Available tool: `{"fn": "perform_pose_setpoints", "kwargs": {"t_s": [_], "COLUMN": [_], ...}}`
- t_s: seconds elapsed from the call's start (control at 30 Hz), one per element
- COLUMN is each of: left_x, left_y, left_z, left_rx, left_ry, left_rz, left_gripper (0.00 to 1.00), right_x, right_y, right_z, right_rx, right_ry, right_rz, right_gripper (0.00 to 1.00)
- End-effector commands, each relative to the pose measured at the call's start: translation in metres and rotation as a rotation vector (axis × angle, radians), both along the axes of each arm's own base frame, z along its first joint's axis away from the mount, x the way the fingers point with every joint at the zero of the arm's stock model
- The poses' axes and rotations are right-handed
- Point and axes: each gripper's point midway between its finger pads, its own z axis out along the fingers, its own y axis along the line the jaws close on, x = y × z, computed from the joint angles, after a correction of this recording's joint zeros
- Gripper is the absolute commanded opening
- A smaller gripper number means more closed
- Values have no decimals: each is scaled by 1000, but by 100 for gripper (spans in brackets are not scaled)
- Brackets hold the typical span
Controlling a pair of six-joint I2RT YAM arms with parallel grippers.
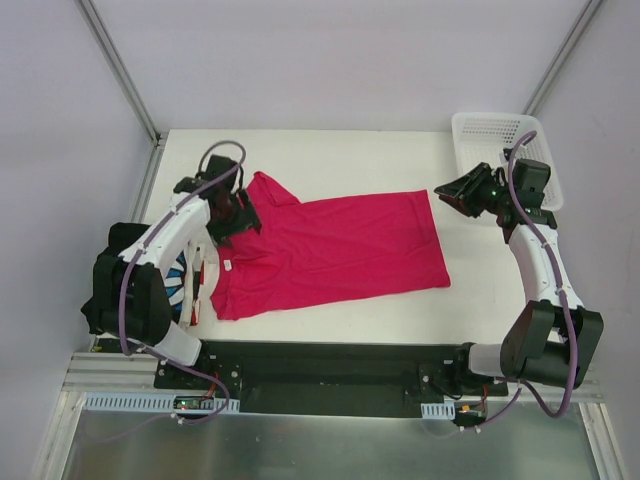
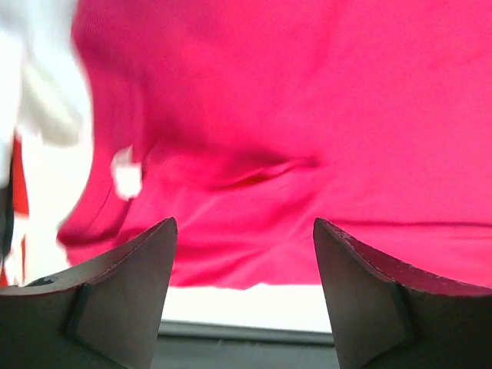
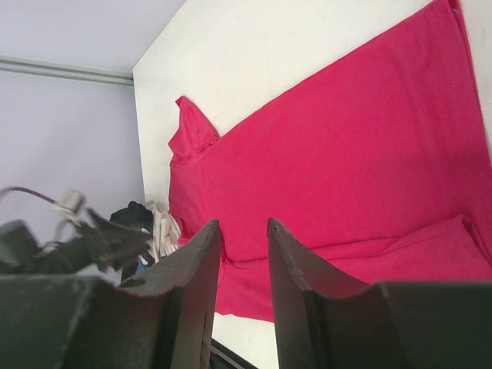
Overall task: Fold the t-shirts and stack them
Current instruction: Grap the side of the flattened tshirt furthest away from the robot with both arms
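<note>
The left gripper's (image 2: 242,227) two dark fingers (image 2: 131,292) fill the foreground, spread wide with nothing between them, poised just above the collar end of a crimson-pink t-shirt (image 2: 307,115). A small white tag (image 2: 127,178) lies on the cloth by the neckline; it is too blurred to read.

From above, the t-shirt (image 1: 340,250) lies flat in the middle of the white table (image 1: 330,150). Its long axis runs left to right, collar to the left and hem to the right, and one short sleeve (image 1: 268,188) juts toward the far left corner. The left gripper (image 1: 235,222) hangs over the neckline.

The right gripper (image 1: 450,195) sits just beside the hem's far corner. Its fingers (image 3: 196,284) stand a narrow gap apart and hold nothing.

A pile of other tees (image 1: 195,285), with black, blue-and-white print and white and red edges showing, lies at the table's left edge under the left arm, touching the pink collar end. A white lattice basket (image 1: 490,135) occupies the far right corner.
</note>
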Motion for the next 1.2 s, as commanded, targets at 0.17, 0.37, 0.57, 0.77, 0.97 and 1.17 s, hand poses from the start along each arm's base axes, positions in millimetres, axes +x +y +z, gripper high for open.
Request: {"fn": "perform_pose_setpoints", "kwargs": {"t_s": [0.17,0.37,0.57,0.77,0.97,1.17], "left_x": [190,274,310,323,325,320], "left_y": [-18,-22,-14,2,4,-2], "left_z": [100,69,43,30,24,8], "left_rx": [78,70,44,23,-8,-42], "left_ry": [-472,-522,-540,-543,-538,-503], "left_rz": [-165,-199,-165,-119,-100,-88], "left_gripper": [70,66,63,63,61,60], "right_x": [3,-6,-11,-15,-16,-17], "right_y": [-2,-3,-2,-3,-3,-5], "right_z": [-5,-12,-21,-25,-27,-28], "right_rx": [-4,-19,-26,-40,-42,-47], "right_ry": [-11,-3,24,38,47,51], "right_rz": [3,-3,3,6,5,2], "right_gripper": [32,32,32,33,32,32]}}
